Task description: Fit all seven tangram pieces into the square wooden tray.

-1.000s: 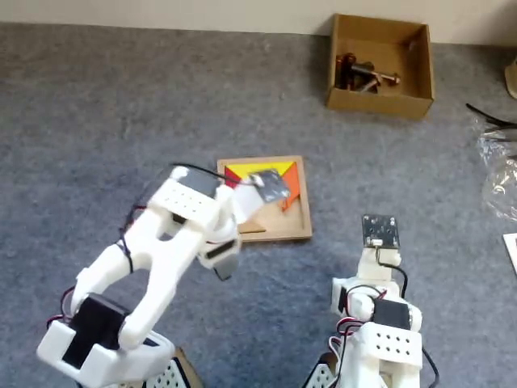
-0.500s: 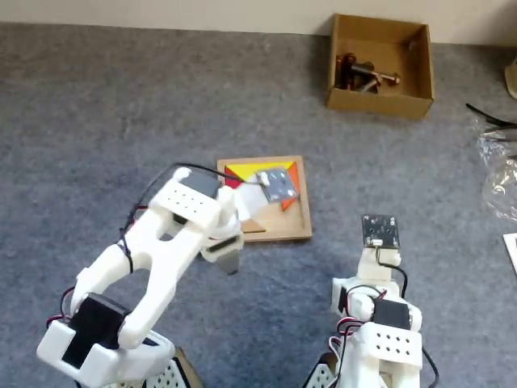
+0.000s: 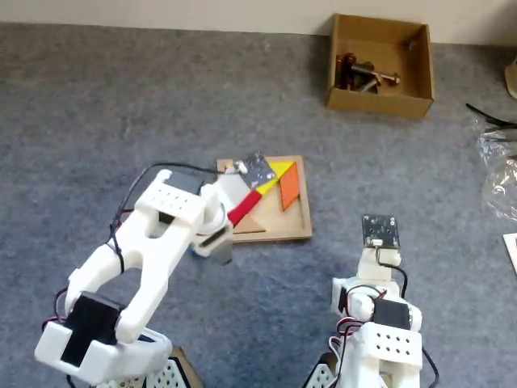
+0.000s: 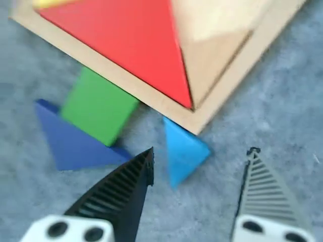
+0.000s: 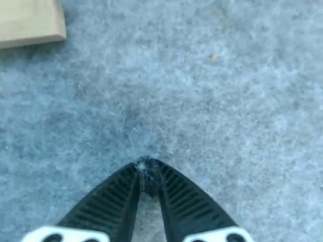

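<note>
Tray (image 4: 151, 96): square, wooden, flat on the grey surface (image 3: 121, 105) in front of both arms. Inside it, a red triangle (image 4: 126, 40) fills the corner nearest the left arm (image 3: 161, 234), and bare wood shows beside it. In the high view a yellow piece (image 3: 275, 171) and an orange piece (image 3: 289, 187) also sit in the tray.

Loose pieces, all on the surface outside the tray's near-left corner:
- light blue triangle (image 4: 184, 151), one edge against the tray rim
- green piece (image 4: 98, 106), also against the rim
- dark blue triangle (image 4: 70, 143), touching the green piece on the side away from the tray

Left gripper (image 4: 200, 152): fingers spread wide, holding nothing, low over the surface. The light blue triangle lies between the two tips, nearer the dark finger; contact cannot be judged.

Right gripper (image 5: 146, 164): fingers pressed together, empty, over bare surface. One tray corner (image 5: 30, 20) is ahead of it, well apart.

Cardboard box (image 3: 380, 65) stands at the far edge of the surface, beyond the tray.
</note>
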`<action>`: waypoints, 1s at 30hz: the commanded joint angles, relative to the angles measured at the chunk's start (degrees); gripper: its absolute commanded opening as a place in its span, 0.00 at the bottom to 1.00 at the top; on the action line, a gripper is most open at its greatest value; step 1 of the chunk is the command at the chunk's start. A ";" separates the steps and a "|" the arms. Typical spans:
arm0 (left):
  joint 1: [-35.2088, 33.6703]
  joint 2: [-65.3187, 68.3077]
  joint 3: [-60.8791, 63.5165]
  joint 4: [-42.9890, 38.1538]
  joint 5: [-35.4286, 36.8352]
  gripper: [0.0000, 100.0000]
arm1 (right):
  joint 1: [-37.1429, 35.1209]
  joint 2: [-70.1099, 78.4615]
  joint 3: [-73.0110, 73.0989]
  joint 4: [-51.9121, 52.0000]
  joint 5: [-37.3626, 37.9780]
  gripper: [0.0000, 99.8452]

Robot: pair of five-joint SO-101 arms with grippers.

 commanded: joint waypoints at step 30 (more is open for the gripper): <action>-4.53 13.05 -6.46 -4.40 0.44 0.18 | 2.24 -0.04 1.80 0.92 -0.18 0.01</action>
